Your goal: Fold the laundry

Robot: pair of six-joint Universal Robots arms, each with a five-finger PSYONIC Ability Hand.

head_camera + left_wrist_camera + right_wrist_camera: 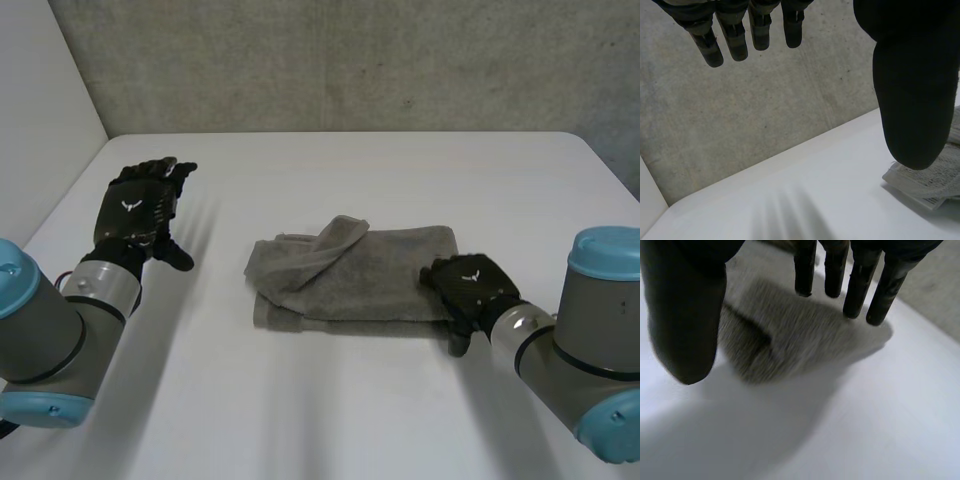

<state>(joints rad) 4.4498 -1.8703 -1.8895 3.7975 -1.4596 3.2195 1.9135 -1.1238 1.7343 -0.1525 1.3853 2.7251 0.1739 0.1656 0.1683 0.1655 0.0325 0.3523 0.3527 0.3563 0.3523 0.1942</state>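
On the white table, the limp, light grey terry towel wants pinching at its right edge, by the released right robot hand; the left robot hand hangs released too.

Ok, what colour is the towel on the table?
The towel is plain grey, with no pattern; it shows best in the head view.

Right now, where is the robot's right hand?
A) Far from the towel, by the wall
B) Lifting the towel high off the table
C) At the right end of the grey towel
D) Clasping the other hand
C: in the head view the right hand is at the right end of the grey towel, which lies folded on the white table, while the left hand is off to the side, apart from the towel.
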